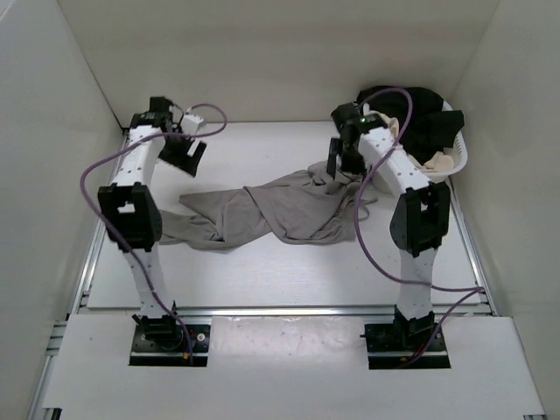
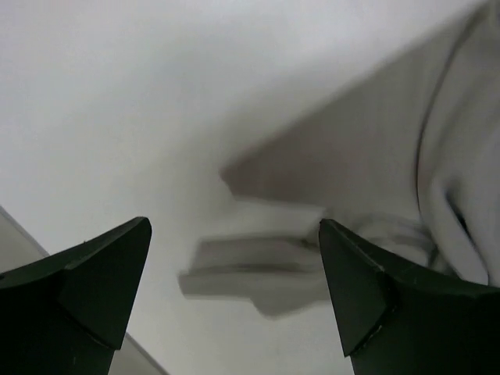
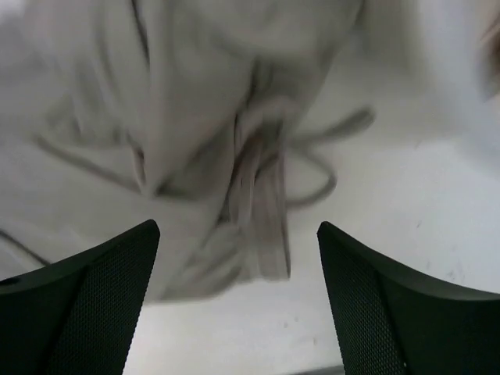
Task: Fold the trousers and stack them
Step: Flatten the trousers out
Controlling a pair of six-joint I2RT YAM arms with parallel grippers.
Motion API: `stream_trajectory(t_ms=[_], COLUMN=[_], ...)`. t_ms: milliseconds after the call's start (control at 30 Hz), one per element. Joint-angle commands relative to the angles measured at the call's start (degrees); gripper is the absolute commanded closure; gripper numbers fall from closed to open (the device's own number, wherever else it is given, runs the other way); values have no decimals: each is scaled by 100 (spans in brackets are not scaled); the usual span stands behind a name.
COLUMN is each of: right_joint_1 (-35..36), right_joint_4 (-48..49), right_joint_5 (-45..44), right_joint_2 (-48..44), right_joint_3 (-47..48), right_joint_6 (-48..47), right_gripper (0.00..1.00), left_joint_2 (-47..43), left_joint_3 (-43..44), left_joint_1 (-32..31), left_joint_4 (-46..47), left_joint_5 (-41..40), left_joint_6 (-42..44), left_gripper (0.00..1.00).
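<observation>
Where the white table (image 1: 262,280) fills the floor of the white-walled enclosure, the trousers (image 1: 262,214) lie across its middle, unfolded and crumpled. One end trails toward the left arm (image 1: 131,206), and the bunched end lies below the wrist of the right arm (image 1: 416,206). Both arms stand bent at the elbow and reach toward the far side, each with a purple cable (image 1: 92,175) looped alongside it. A white basket (image 1: 461,149) sits in the far right corner, just beside the right arm. It holds a black garment (image 1: 424,105) heaped at its back and a cream garment (image 1: 440,162) at its front rim, both apart from the trousers. The left gripper (image 1: 184,156) hangs above bare table near the far left corner, close to the left end of the fabric. In its wrist view the left gripper (image 2: 234,234) has its fingers spread wide with nothing between them, and the grey shapes beyond are the blurred end of the trousers. The right gripper (image 1: 339,162) hovers over the right end of the trousers. The wrist view shows its fingers equally wide apart, gripping nothing, with the grey fabric (image 3: 195,117) directly beneath. A thin grey cord (image 3: 344,125) runs off the cloth onto the table.
</observation>
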State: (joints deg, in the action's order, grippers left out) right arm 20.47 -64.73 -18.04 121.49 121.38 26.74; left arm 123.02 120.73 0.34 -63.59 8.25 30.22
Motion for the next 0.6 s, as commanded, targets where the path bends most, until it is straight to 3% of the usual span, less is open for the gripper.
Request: stream_trajectory(t_ms=[0, 33, 100, 233, 367, 467, 567], right_joint_1=[432, 432, 432, 484, 134, -165, -219], right_joint_4=[265, 677, 943, 1559, 2348, 3007, 3010], right_joint_5=[73, 73, 126, 126, 380, 1108, 1171], right_joint_2=[-1842, -2162, -2962, -3755, -3678, -3196, -2755], right_joint_3=[-1375, -1911, -3353, -5166, -5915, -6083, -6083], right_joint_6=[426, 602, 1129, 1851, 2002, 2002, 2071], right_gripper=[13, 13, 14, 18, 11, 11, 11], left_joint_2=[-1751, -2443, -3001, -3609, -3462, -3206, -2820], left_joint_3=[-1786, -2372, -3784, -4915, -5313, -5367, -5367], left_joint_1=[229, 326, 597, 1308, 1758, 1890, 1944], left_joint_4=[29, 240, 768, 980, 1252, 1419, 1630], left_joint_5=[-77, -209, -585, -378, -9, 387, 441], left_joint_6=[194, 317, 572, 626, 626, 626, 433], left_gripper=[0, 0, 0, 0, 0, 0, 0])
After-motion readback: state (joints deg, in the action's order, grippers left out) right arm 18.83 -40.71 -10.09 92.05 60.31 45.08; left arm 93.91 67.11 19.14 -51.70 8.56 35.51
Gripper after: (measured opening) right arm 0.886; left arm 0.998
